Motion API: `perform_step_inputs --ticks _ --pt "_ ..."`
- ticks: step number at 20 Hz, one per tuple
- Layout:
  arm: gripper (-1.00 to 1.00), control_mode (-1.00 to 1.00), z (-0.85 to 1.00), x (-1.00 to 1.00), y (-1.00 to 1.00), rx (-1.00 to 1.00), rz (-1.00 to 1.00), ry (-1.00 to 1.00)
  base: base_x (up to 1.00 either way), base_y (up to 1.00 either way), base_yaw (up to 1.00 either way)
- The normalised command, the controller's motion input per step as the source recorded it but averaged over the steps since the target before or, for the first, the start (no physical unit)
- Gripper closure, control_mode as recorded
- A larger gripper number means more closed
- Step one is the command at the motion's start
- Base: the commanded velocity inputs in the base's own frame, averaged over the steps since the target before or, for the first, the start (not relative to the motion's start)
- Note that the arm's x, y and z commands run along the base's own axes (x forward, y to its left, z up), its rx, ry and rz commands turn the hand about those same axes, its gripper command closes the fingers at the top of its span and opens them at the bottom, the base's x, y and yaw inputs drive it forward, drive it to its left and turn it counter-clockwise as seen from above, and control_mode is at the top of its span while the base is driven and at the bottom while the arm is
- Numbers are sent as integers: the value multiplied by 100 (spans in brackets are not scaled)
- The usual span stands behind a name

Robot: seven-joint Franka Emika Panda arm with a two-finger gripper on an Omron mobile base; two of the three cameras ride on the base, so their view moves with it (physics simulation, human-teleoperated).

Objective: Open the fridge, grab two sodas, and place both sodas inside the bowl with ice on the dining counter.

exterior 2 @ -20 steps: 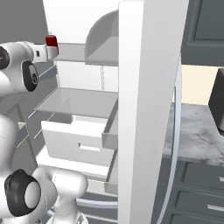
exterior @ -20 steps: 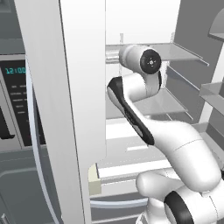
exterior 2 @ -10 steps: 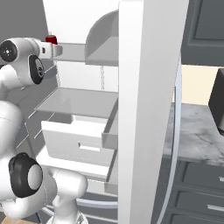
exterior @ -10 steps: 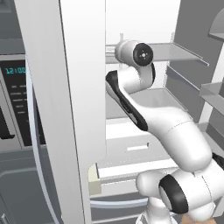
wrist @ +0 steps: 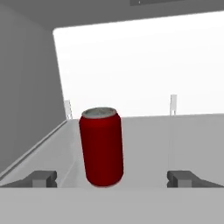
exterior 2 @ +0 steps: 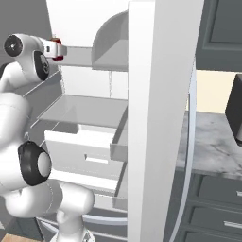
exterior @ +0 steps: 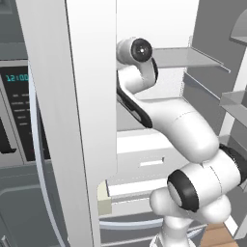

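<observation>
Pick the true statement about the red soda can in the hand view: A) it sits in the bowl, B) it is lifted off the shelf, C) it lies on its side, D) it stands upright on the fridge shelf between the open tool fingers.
D: the soda can stands upright on the grey fridge shelf, with the tool open and a finger on each side, neither touching it.

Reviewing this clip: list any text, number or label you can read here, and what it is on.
"12:0": cyan digits on the oven's black panel, cut off by the fridge door.
Small pale lines under the digits: too blurred to read.
Soda can: plain red, no label showing.
</observation>
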Motion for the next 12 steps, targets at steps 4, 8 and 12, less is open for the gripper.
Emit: perform_step_inputs --ticks 4,8,12 --pt "-100 -100 0 48 26 0 0 6 0 0 0" --pt "-100 -100 0 34 1 0 0 2 0 0 0" --pt "-100 -100 0 34 5 0 0 1 0 0 0"
